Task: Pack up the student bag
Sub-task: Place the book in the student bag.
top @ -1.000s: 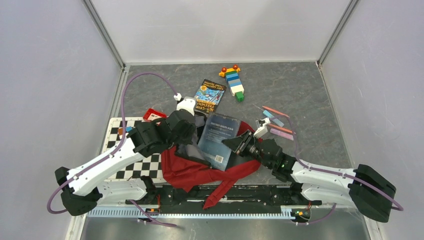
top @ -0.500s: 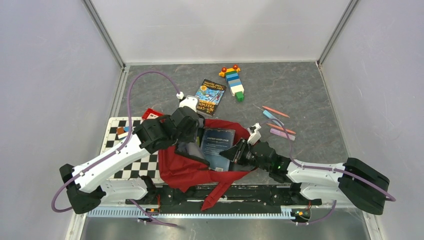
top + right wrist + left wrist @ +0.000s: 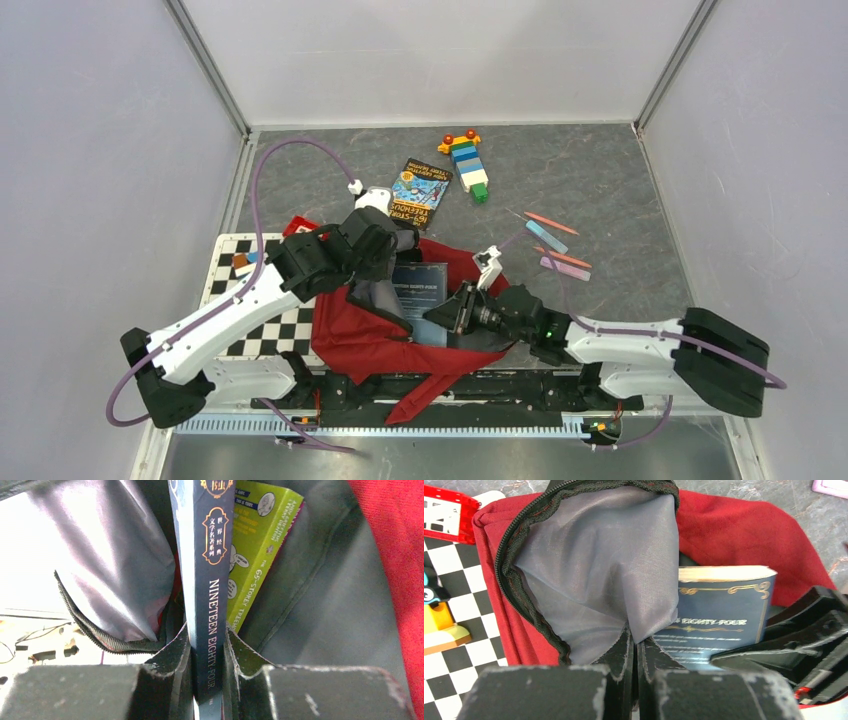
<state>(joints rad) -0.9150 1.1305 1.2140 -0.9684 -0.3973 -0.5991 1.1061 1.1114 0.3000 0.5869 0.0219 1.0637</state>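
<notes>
Top external view puts the student bag at the near edge of the table, about midway along it, between the two arm bases, with its mouth open. Your left gripper is closed right down on the grey lining beside the zipper edge, lifting that flap clear. Your right gripper is clamped on the spine of the dark blue book, jaws only as wide as the book is thick, and the book stands partly inside the opening. A green book already lies in the bag, just beside it.

To do this step well, hold the flap high and taut so the mouth does not sag onto the book's leading corner. Slide the blue book down alongside the green one, flat to it, so the cover does not catch. Release only once most of the book is below the zipper line. A paperback, toy blocks and pens lie toward the far edge, by my judgement not yet packed.
</notes>
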